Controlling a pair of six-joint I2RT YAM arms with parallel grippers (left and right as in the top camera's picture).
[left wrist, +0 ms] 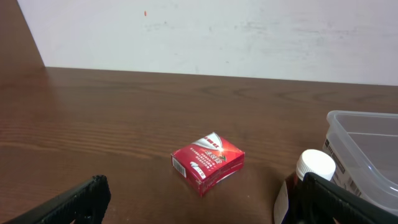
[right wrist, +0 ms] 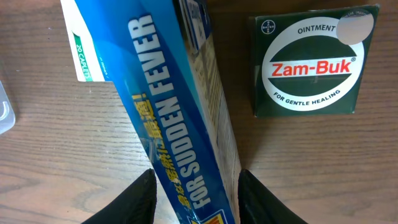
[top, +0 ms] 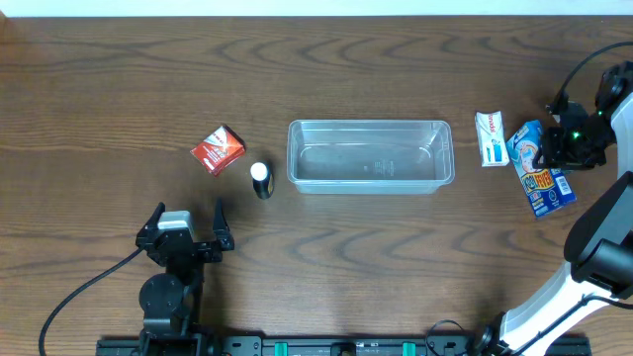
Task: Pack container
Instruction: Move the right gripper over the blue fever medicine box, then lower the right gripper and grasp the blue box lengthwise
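The clear plastic container lies empty at the table's middle; its corner shows in the left wrist view. A blue carton lies flat at the far right. My right gripper is down over its upper end. In the right wrist view the carton runs between the fingers of that gripper: the right finger touches its side, the left one stands a little off. My left gripper rests open near the front left, nothing between its fingers.
A small red box and a dark bottle with a white cap stand left of the container. A white-and-green box lies beside the blue carton. A dark green Zam-Buk box sits just past it.
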